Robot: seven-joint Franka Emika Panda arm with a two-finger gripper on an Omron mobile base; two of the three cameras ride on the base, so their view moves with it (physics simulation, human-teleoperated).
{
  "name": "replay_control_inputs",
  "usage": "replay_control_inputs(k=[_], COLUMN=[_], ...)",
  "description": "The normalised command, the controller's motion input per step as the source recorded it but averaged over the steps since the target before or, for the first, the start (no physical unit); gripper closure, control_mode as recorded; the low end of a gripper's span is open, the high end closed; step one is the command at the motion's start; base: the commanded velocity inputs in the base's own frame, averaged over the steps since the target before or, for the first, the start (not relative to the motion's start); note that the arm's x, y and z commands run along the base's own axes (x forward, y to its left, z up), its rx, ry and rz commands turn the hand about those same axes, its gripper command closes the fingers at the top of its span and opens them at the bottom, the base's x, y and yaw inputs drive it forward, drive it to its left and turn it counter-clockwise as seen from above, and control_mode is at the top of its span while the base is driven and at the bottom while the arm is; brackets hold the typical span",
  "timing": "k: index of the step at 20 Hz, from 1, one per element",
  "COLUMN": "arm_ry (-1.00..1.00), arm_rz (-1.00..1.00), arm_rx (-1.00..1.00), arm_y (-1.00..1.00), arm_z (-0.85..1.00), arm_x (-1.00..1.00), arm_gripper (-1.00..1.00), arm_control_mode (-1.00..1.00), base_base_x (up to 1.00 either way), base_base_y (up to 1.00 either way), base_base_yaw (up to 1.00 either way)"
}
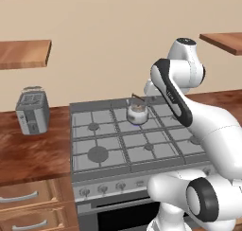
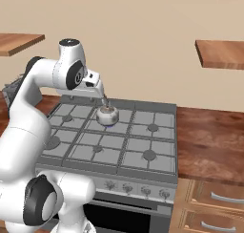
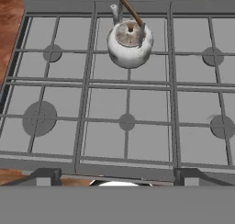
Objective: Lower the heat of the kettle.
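The kettle (image 1: 137,112) (image 2: 107,115) (image 3: 130,44) is small, rounded and silver, with a thin dark arched handle. It stands on the back middle burner of the grey gas stove (image 1: 101,135) (image 2: 119,146) (image 3: 128,103). A small blue flame (image 1: 137,123) (image 2: 109,126) shows under it. My gripper (image 3: 117,178) hangs high above the stove's front half and looks down at it. Its two dark fingertips (image 3: 46,177) stand wide apart with nothing between them. A row of knobs (image 1: 102,189) (image 2: 127,189) runs along the stove's front panel.
A boxy silver toaster (image 1: 32,111) stands on the wooden counter left of the stove. Wooden wall shelves (image 1: 23,52) (image 2: 221,53) hang to either side. Drawers (image 1: 28,197) (image 2: 214,198) sit under the counter. My white arm rises in front of the stove.
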Motion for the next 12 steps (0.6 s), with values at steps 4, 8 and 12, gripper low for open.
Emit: replay_control_inputs(k=[4,8,12], arm_ry=[0.00,0.00,0.00], arm_rz=[0.00,0.00,0.00], arm_rx=[0.00,0.00,0.00], arm_y=[0.00,0.00,0.00], arm_z=[0.00,0.00,0.00], arm_x=[0.00,0.00,0.00], arm_gripper=[-1.00,-1.00,-1.00], arm_control_mode=[1.00,1.00,1.00], base_base_x=[-0.01,-0.05,-0.07], base_base_y=[0.33,0.32,0.33], base_base_yaw=[-0.02,0.00,0.00])
